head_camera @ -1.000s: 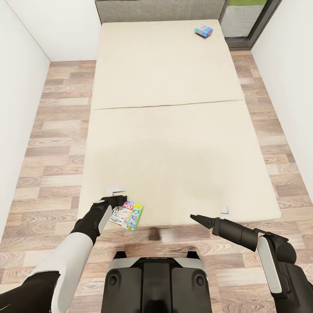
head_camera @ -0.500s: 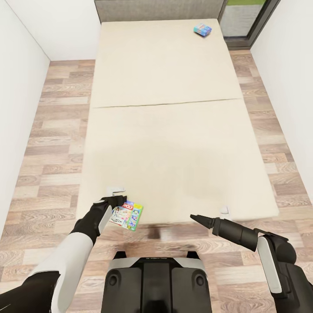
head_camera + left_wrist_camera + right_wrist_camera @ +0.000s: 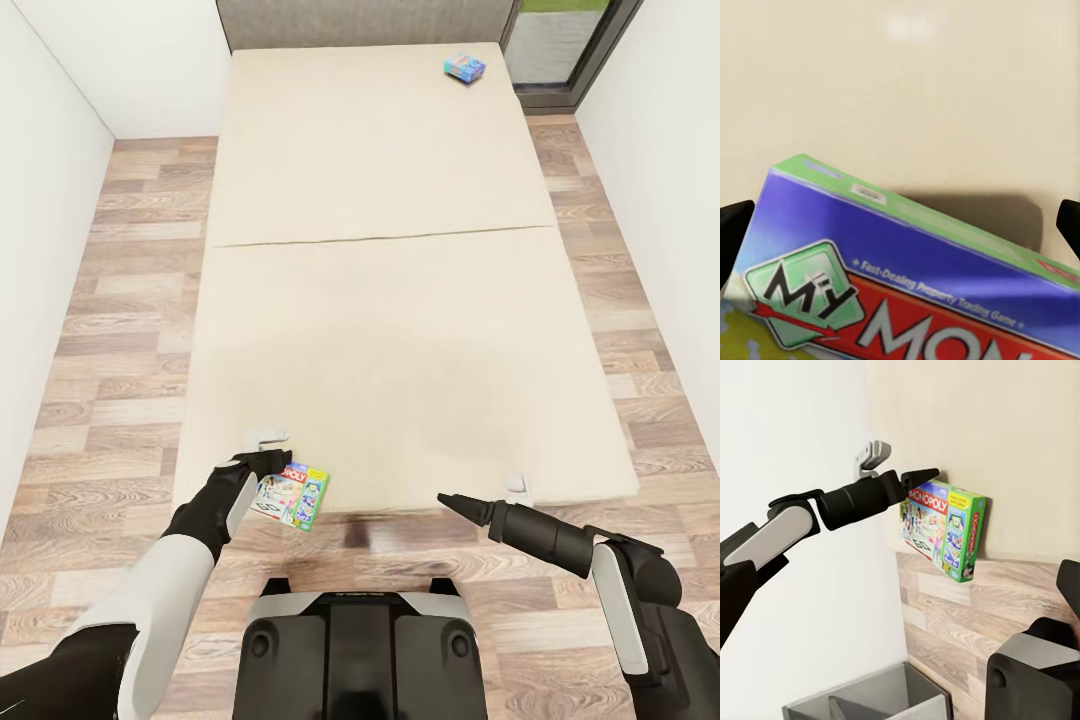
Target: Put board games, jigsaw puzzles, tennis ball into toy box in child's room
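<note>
1. The Monopoly box [image 3: 293, 496] lay on the bed, our open left gripper [image 3: 266, 462] at one end of it, and jutted past the foot edge of the bed [image 3: 400, 300], partly over the floor [image 3: 110, 330]. In the right wrist view the box [image 3: 943, 528] lay on the bed, its near edge jutting past the foot edge.
2. We judged the left jaws wide open over that box: in the left wrist view its face [image 3: 900, 285] ran between the two dark fingertips [image 3: 731, 229].
3. A second game, the small blue box [image 3: 465, 68], lay at the far corner of the bed near the headboard [image 3: 360, 20], well apart from both arms.
4. Risk, as we judged it: a grip at one end only could let the box pivot or slip out while we carried it to the table, falling to the floor. A sharp turn of the base would cause that.
5. A further risk: the blue box looked beyond reach from the foot of the bed, so stretching for it instead of driving round could fail.
6. The left arm was bent low, its forearm pointing toward the bed.
7. The right arm reached forward, its gripper [image 3: 446, 498] empty at the bed's edge, the tips wide apart.
</note>
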Robot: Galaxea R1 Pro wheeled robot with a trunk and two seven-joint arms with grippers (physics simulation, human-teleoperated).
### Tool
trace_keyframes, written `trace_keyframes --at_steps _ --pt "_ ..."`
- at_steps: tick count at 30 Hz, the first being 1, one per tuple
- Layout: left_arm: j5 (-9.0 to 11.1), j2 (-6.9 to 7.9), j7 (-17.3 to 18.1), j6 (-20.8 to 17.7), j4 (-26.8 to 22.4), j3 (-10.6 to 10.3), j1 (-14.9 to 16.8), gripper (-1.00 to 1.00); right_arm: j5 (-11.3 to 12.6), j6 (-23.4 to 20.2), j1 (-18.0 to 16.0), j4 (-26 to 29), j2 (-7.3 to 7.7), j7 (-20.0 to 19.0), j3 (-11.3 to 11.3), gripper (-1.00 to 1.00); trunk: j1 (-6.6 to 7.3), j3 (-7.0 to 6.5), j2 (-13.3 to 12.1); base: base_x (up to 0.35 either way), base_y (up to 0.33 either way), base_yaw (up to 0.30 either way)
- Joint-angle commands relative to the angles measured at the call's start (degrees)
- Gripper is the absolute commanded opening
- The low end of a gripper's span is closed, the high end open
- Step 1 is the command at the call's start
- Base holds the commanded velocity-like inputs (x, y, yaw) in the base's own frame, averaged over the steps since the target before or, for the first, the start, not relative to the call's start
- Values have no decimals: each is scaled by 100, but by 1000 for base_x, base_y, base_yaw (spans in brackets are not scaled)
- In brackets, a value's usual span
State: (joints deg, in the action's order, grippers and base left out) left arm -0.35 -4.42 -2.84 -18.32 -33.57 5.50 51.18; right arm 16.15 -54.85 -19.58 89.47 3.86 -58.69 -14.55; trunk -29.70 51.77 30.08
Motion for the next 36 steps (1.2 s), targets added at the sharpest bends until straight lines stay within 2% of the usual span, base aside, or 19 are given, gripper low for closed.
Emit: trace_keyframes --at_steps 1,36 --pt "52 -6 -6 -49 122 30 -2 100 -3 -21 -2 1 1 -20 -4 100 -4 5 5 0 0 0" --pt "52 0 -6 -42 119 62 -2 100 -7 -17 -2 -4 1 -19 -3 100 -4 5 5 -26 0 0"
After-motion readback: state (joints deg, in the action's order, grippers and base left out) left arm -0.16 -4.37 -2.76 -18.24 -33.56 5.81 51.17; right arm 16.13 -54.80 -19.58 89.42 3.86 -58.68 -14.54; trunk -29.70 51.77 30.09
